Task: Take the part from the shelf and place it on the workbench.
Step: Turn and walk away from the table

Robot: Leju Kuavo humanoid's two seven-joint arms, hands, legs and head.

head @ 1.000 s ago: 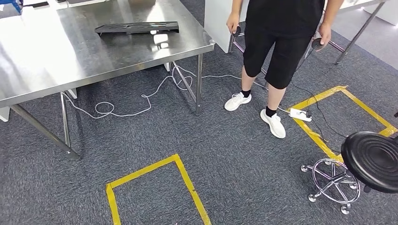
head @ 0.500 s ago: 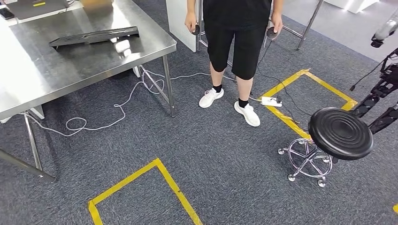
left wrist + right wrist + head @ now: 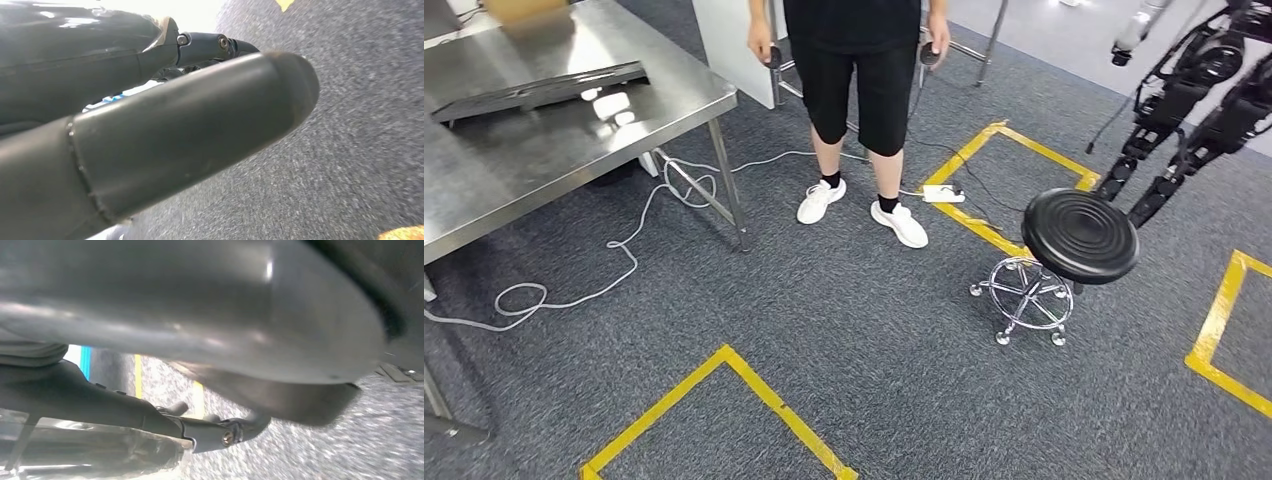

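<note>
Robot's walking or turning, I'd guess, with no shelf in front of it. A flat dark grey slatted part (image 3: 539, 90) already lies on the shiny steel table (image 3: 574, 150). Left hand (image 3: 150, 140) and right hand (image 3: 200, 325) hang low over carpet; can't tell how their fingers lie. Tip: steer wide of the person (image 3: 854, 90) and the black round stool (image 3: 1079, 235), and watch that white cable (image 3: 624, 250).

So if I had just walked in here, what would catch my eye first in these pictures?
Probably the person in black shorts and white shoes standing on the grey carpet, beside a steel table with a long dark part lying on it. Next, the black round stool on wheels at the right, amid yellow tape squares, with a second dark robot behind it.
</note>
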